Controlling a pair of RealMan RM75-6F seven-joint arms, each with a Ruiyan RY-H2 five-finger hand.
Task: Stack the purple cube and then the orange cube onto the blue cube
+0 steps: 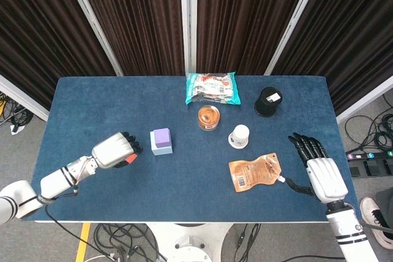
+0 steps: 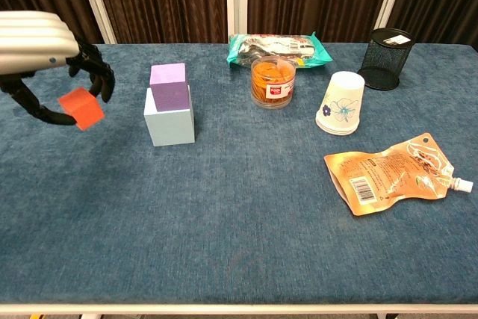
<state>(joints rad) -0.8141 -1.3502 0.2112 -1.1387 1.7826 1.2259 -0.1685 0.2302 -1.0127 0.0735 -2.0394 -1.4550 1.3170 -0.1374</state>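
Note:
The purple cube (image 1: 161, 137) (image 2: 169, 85) sits on top of the pale blue cube (image 1: 161, 148) (image 2: 171, 122) left of the table's middle. My left hand (image 1: 114, 150) (image 2: 46, 54) holds the orange cube (image 1: 130, 158) (image 2: 81, 107) in its curled fingers, raised off the cloth and a short way left of the stack. My right hand (image 1: 321, 173) rests open near the table's right front edge, fingers spread, holding nothing; the chest view does not show it.
A brown pouch (image 1: 256, 172) (image 2: 390, 172) lies right of centre. A paper cup (image 1: 239, 136) (image 2: 340, 103), a jar of orange snacks (image 1: 209, 117) (image 2: 272, 82), a teal snack packet (image 1: 212, 88) (image 2: 278, 48) and a black mesh pot (image 1: 268, 101) (image 2: 387, 47) stand further back.

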